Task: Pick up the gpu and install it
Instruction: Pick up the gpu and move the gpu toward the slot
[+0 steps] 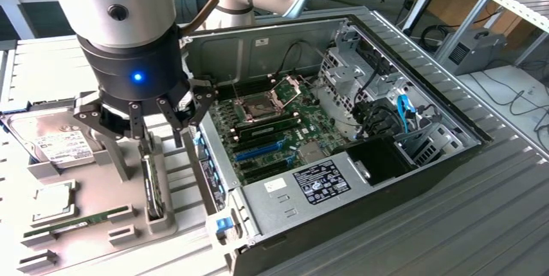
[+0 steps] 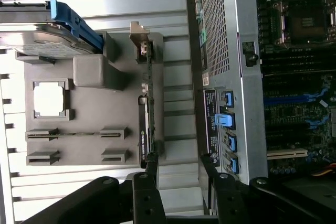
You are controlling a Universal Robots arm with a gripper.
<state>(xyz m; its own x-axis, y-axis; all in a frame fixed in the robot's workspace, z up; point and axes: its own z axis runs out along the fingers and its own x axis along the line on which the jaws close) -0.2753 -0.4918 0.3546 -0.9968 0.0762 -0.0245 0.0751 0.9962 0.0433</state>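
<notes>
The gpu (image 1: 153,189) stands on edge in a slot of the grey fixture tray (image 1: 103,244), beside the open computer case. In the wrist view the gpu (image 2: 146,114) is a thin dark strip with its silver bracket at one end. My gripper (image 1: 158,138) hangs just above the card, open, with nothing between its fingers. In the wrist view my gripper (image 2: 179,167) has one finger (image 2: 152,163) in line with the card's edge and the other toward the case. The motherboard (image 1: 274,121) lies in the case with blue slots (image 1: 257,152) free.
The tray also holds a hard drive (image 1: 60,142), a processor chip (image 1: 53,200) and a memory stick (image 1: 79,221). The case wall (image 2: 231,77) stands close beside the gpu slot. A power supply (image 1: 319,183) and drive cages (image 1: 351,70) fill the case's near and far right.
</notes>
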